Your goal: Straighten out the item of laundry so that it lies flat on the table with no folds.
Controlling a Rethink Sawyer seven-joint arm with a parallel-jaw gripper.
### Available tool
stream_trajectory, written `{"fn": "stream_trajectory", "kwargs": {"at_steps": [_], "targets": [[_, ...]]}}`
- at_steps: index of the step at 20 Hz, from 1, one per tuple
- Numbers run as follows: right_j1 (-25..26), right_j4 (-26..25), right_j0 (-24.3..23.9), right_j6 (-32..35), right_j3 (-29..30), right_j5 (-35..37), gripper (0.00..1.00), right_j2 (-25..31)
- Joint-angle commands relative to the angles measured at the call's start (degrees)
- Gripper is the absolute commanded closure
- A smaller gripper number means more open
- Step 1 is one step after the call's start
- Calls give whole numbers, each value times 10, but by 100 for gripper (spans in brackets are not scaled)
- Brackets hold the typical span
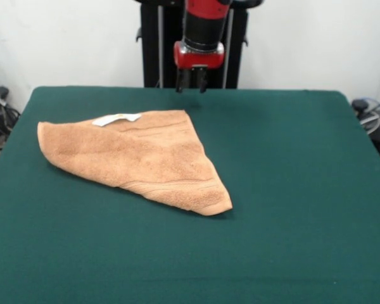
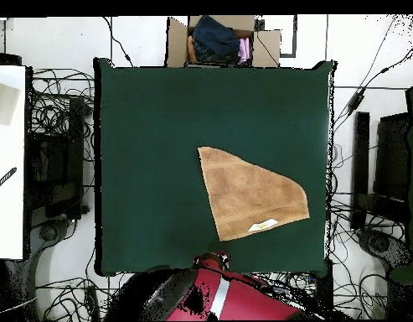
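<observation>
While hand [image 1: 191,81] hovers, towel [image 1: 139,155] lies nearer camera.

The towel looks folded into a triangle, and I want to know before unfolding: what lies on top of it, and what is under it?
On top of the towel only its small white label shows. It rests on the green table. Whatever lies under the folded layers is covered.

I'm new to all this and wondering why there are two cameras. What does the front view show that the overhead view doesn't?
Only the front view shows the gripper hanging above the table's far edge, clear of the towel. Only the overhead view shows a cardboard box of clothes beyond the table. Both show the towel lying in a triangle with its white label on the green table.
</observation>
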Motion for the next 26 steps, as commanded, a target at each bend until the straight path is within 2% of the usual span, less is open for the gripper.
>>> {"fn": "stream_trajectory", "kwargs": {"at_steps": [1, 11, 21, 26], "targets": [[29, -10, -8, 98, -59, 9, 0, 70], [56, -10, 1, 93, -81, -4, 0, 61], [84, -16, -15, 93, -96, 8, 0, 69], [76, -16, -8, 95, -91, 5, 0, 66]]}}
